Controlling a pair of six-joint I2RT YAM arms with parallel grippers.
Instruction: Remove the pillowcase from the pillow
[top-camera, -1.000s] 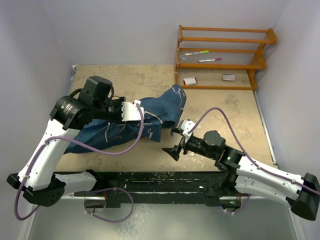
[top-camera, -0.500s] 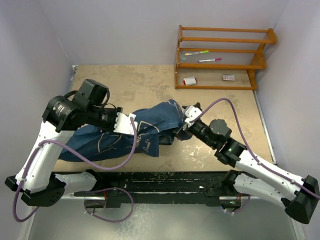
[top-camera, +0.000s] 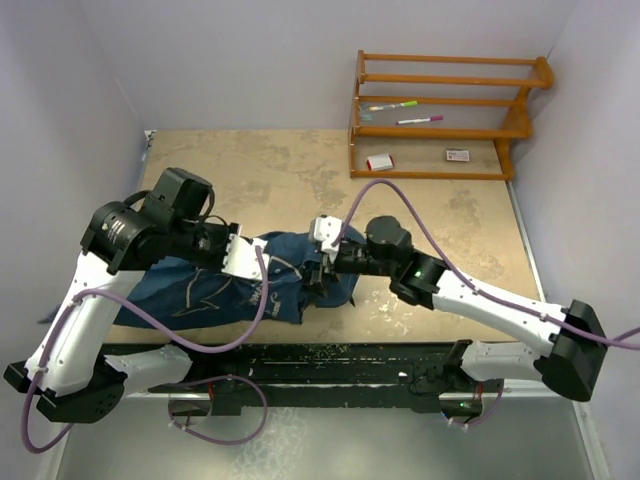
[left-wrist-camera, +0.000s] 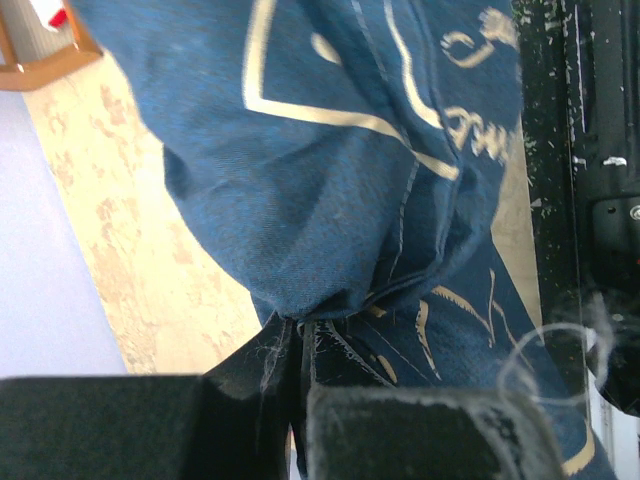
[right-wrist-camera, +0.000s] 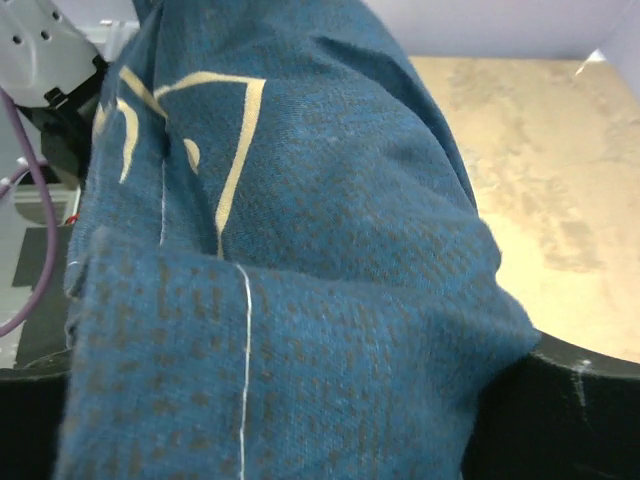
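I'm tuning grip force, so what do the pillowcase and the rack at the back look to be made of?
The pillowcase looks like matte woven cotton: fine weave, soft wrinkles, stitched seams, printed pale lines. The rack looks like varnished orange-brown wood, with smooth, slightly glossy slats.

Even bright light, blurred wrist-view foregrounds
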